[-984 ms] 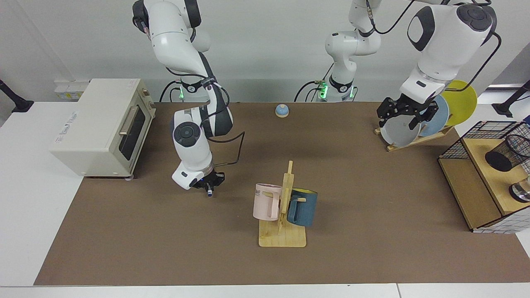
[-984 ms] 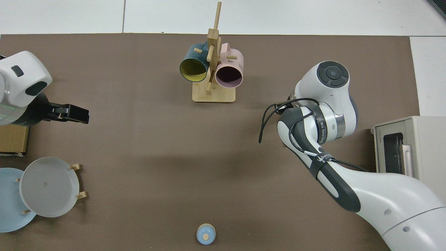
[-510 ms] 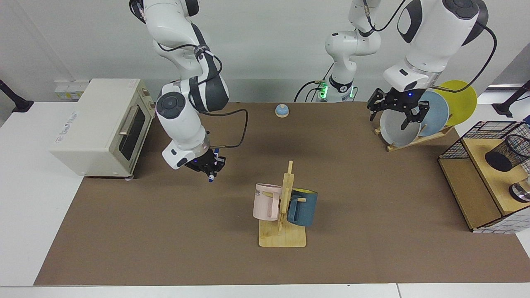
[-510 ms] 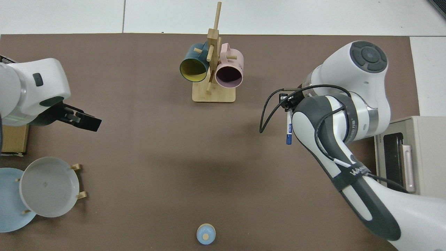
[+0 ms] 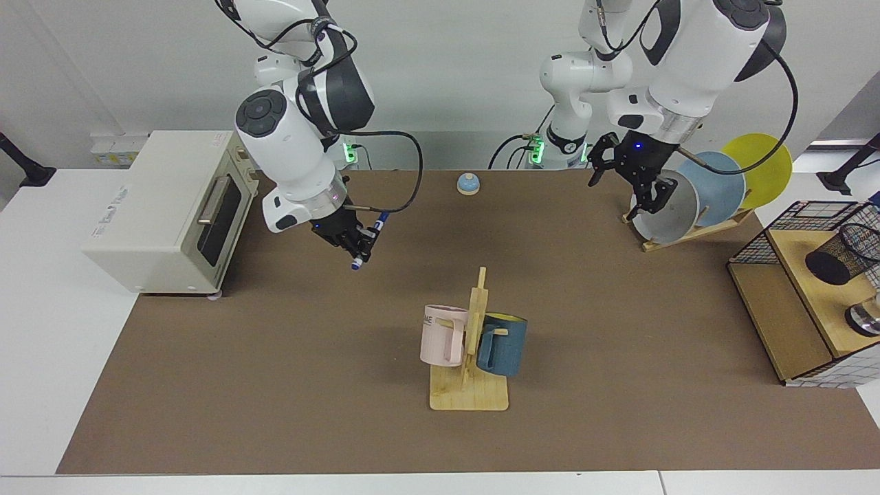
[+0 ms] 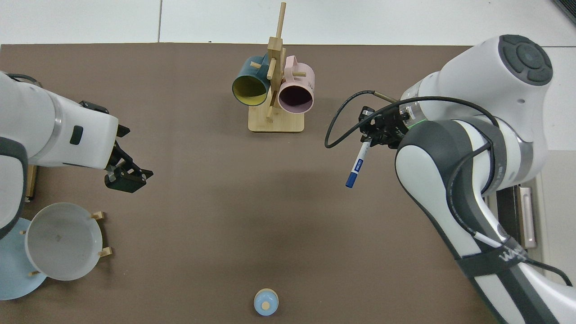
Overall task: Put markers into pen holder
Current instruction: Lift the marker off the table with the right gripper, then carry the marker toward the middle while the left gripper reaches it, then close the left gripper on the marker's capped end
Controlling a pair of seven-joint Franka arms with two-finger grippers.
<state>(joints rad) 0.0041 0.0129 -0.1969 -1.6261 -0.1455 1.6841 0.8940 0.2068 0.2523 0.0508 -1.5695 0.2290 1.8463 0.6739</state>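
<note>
Table [image 5: 275, 385] fills the frame; pen holder [image 5: 840, 258] sits upright at far right, awaiting; left gripper [image 5: 631, 180], fingers spread, hovers upper right (perhaps for a handover); right gripper [image 5: 349, 238] at centre-left clamps the marker [image 6: 359, 161], lifted for carrying.

The right gripper [image 6: 368, 137] hung above the brown mat [image 6: 202, 216] toward its toaster-oven edge, clamped on the marker [image 6: 357, 164], which slanted away from it, blue end outward. The left gripper [image 6: 126, 177], fingers apart and holding nothing, hovered near the opposite edge, just beside the grey plate [image 6: 63, 240]. A mug rack [image 6: 275, 90] stood by the far edge, a small blue bell [image 6: 266, 302] by the near one.
</note>
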